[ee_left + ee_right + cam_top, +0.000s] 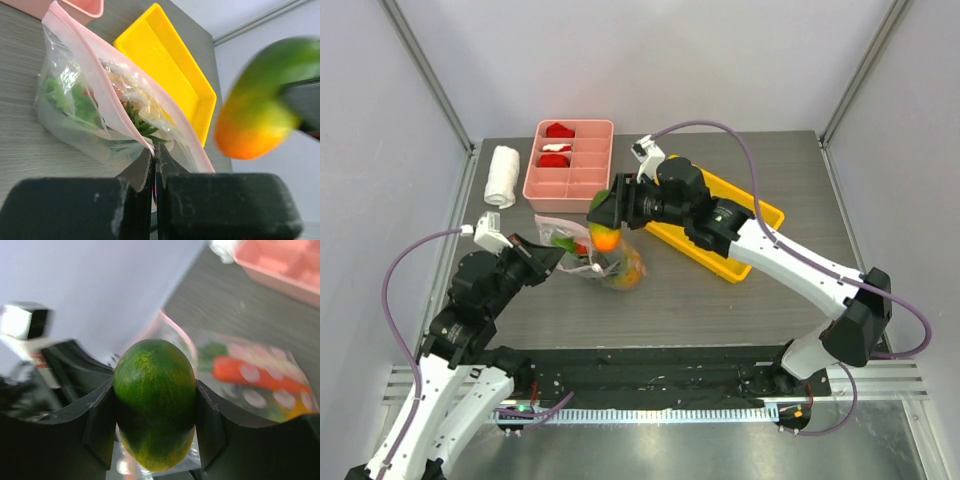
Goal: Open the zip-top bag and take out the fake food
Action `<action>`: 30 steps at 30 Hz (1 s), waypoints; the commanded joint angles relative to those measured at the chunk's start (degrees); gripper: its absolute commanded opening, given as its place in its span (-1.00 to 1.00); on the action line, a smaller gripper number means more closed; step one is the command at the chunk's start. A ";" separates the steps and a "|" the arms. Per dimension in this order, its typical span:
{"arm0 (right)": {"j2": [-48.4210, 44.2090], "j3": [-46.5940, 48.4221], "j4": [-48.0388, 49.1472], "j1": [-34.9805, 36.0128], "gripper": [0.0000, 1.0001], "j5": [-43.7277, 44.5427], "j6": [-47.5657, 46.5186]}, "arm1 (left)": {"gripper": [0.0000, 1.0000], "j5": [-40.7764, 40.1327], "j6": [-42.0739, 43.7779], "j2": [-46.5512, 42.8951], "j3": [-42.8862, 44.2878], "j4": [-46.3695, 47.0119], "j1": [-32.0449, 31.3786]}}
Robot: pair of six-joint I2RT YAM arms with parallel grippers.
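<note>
Edge of zip-top bag (95,110) is pinched by fully closed left gripper (155,160). Mango (154,385) is clamped between partly spread right gripper (155,422) fingers, above bag.

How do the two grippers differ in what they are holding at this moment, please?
The left gripper is shut tight, its jaws nearly meeting on the thin edge of the zip-top bag; the right gripper stands much wider, clamped around the round green-orange mango. The left gripper is well above the table at the bag's edge; the right gripper is raised above it. Both are holding something.
</note>
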 commanded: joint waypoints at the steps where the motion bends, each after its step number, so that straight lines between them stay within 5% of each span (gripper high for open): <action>1: -2.37 -0.86 -3.01 -3.33 -0.56 3.11 -2.94 | -1.00 -2.79 4.21 -0.23 5.95 -1.45 -0.11; 7: -0.89 -2.96 -15.06 -15.82 -0.56 21.58 -11.82 | -1.00 -2.00 6.94 2.58 11.06 -2.51 -0.11; 14: 8.87 -9.12 -15.87 -26.37 -0.28 20.36 -13.77 | -1.00 5.27 7.65 11.79 13.45 3.71 -0.02; 17: 10.19 -10.88 -14.11 -27.17 0.04 20.80 -14.56 | -1.00 8.27 6.95 15.22 10.82 6.97 -0.11; 19: 10.37 -11.06 -14.20 -28.05 0.62 21.67 -15.17 | -0.99 9.68 6.42 16.99 10.19 9.44 -0.11; 21: 9.50 -10.53 -15.59 -28.05 0.96 23.78 -16.22 | -1.00 12.84 6.33 19.36 10.19 10.49 -0.11; 27: 6.16 0.61 -27.00 -21.83 0.99 33.72 -18.60 | -1.00 15.66 4.75 19.37 8.00 13.31 -0.02; 30: 3.62 5.11 -25.64 -14.18 0.81 20.85 -15.46 | -0.99 15.23 4.14 17.62 6.85 13.31 -0.11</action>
